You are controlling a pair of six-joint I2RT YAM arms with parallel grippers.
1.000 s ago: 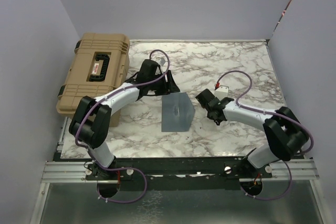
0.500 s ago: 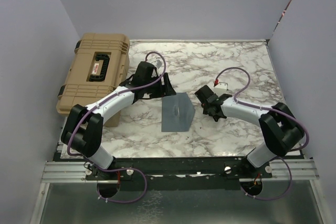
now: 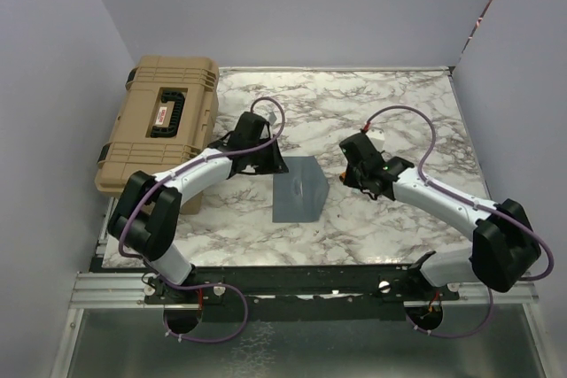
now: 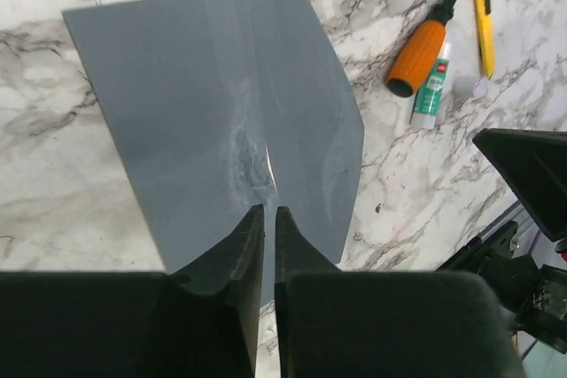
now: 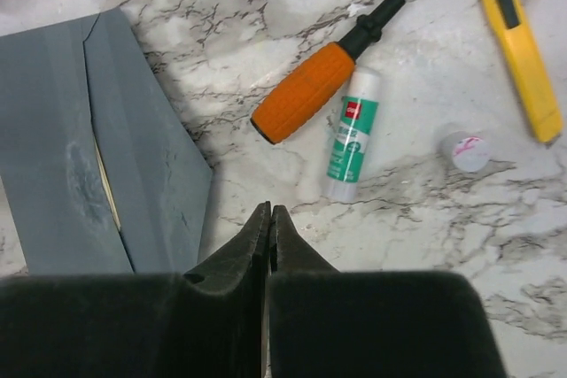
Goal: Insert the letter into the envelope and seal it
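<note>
The grey-blue envelope (image 3: 299, 189) lies flat on the marble mid-table, its flap open to the right. Only a thin cream sliver of the letter (image 5: 104, 185) (image 4: 268, 164) shows in the slit beside the flap. My left gripper (image 3: 276, 165) (image 4: 266, 212) hangs over the envelope's far left corner, jaws drawn together to a hairline gap, nothing between them. My right gripper (image 3: 354, 173) (image 5: 269, 210) is shut and empty above bare marble just right of the envelope.
An orange-handled screwdriver (image 5: 306, 90) (image 4: 416, 59), a green-and-white glue stick (image 5: 353, 135), its loose cap (image 5: 465, 150) and a yellow cutter (image 5: 521, 50) lie right of the envelope, under the right arm. A tan hard case (image 3: 164, 121) sits at the far left.
Both grippers went from open to shut. The left one came down to the envelope's upper left corner. The right arm moved a little to the left, its gripper lifting slightly.
</note>
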